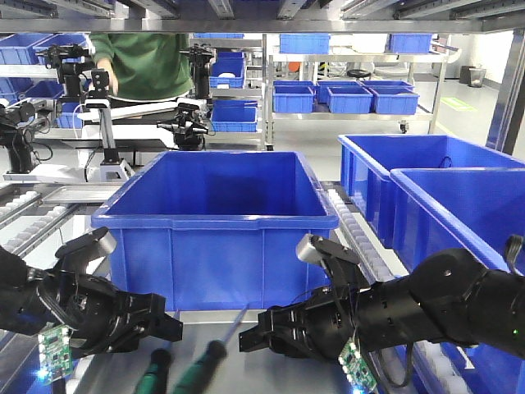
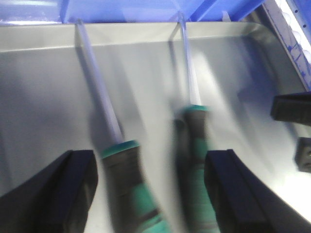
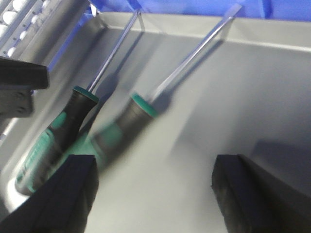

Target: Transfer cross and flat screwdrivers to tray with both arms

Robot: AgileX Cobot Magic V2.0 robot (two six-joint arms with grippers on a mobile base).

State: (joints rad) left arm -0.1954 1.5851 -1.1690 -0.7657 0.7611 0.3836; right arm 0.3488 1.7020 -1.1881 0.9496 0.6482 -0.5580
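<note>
both screwdrivers are just dropping onto the grey tray (image 2: 252, 63), side by side, shafts pointing toward the blue bin (image 1: 217, 217), tips at the tray's far rim. the left screwdriver (image 2: 127, 165) and the right screwdriver (image 2: 199, 145) are near each other but apart.

your left gripper (image 2: 150, 189) has its fingers spread wide, straddling both handles and grasping nothing. your right gripper (image 3: 153, 194) is likewise released, fingers well apart over bare tray, with both handles off to its left.

judgement: the transfer looks all but done; what's left is to pull both arms clear.

hard to make out: both wrist views are motion-blurred, so the tips can't be told cross from flat. the front view cuts the handles off at the bottom edge, and the arms hide most of the tray.
</note>
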